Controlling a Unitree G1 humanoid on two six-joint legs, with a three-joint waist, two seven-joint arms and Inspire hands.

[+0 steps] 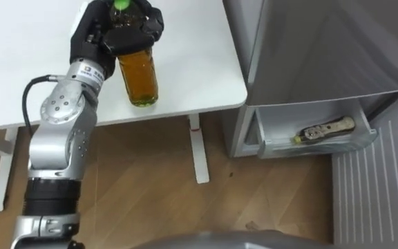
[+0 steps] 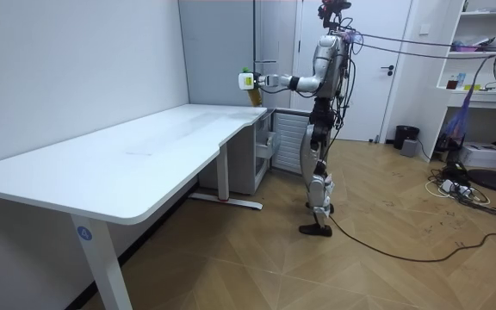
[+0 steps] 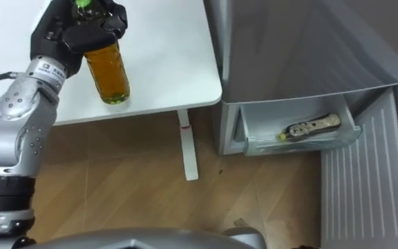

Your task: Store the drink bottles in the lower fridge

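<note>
My left hand (image 1: 119, 31) is shut on the top of a bottle of amber drink (image 1: 139, 79) with a green cap. The bottle hangs upright over the near right corner of the white table (image 1: 199, 62). To the right, the grey fridge's lower drawer (image 1: 271, 131) stands open. Another drink bottle (image 1: 325, 129) lies on its side inside it. In the room view I stand facing the fridge (image 2: 222, 52), the left arm stretched out with the bottle (image 2: 250, 84). My right hand (image 2: 348, 95) hangs by my side there.
The table's white leg and foot (image 1: 199, 155) stand on the wooden floor to the left of the drawer. The open fridge door (image 1: 375, 187) reaches out at the lower right. A fan, shelves and cables sit far behind me.
</note>
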